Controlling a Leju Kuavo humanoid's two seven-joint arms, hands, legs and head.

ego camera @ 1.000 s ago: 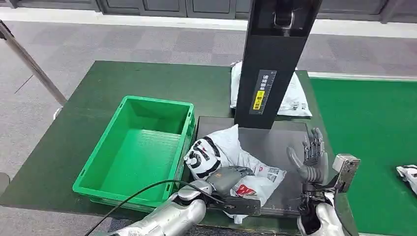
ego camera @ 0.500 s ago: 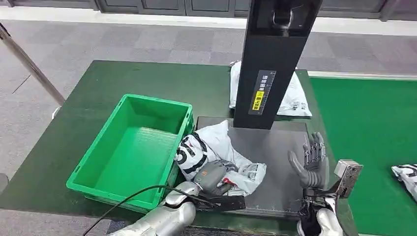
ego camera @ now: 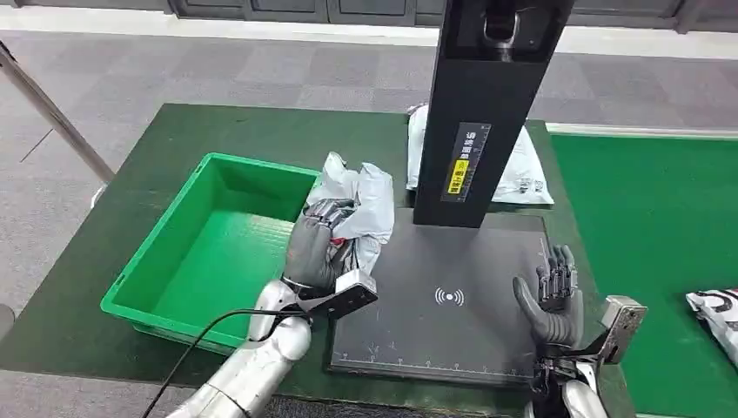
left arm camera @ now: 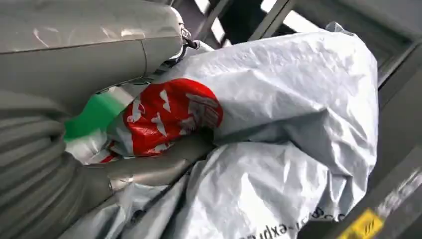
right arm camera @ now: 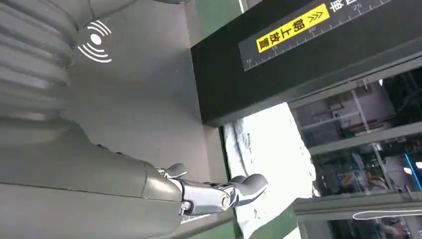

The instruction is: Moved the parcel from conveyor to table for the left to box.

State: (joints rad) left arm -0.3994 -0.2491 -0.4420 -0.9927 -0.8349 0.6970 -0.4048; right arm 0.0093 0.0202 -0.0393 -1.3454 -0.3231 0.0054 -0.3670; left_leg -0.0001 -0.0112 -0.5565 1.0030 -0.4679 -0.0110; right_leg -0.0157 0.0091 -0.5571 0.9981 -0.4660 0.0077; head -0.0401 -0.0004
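Right hand point(right arm camera: 149, 174) enters from the picture's edge: grey ribbed cover, thick grey thumb, fingers apart with nothing in them. Beneath it, a dark grey scanner pad point(right arm camera: 144, 94) with a white wireless symbol point(right arm camera: 95, 41). A black post point(right arm camera: 298, 59) stands at the pad's edge, carrying a yellow label point(right arm camera: 292, 28) and a ruler scale. Beyond the post, a white parcel bag point(right arm camera: 268, 154) lies on the green tabletop point(right arm camera: 214, 15).

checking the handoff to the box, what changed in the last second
The left hand, gripping the parcel, has lifted it off the dark scan pad and carried it toward the green crate, to the crate's rim. The right hand stayed open over the pad's right edge; the second parcel behind the post stayed put.
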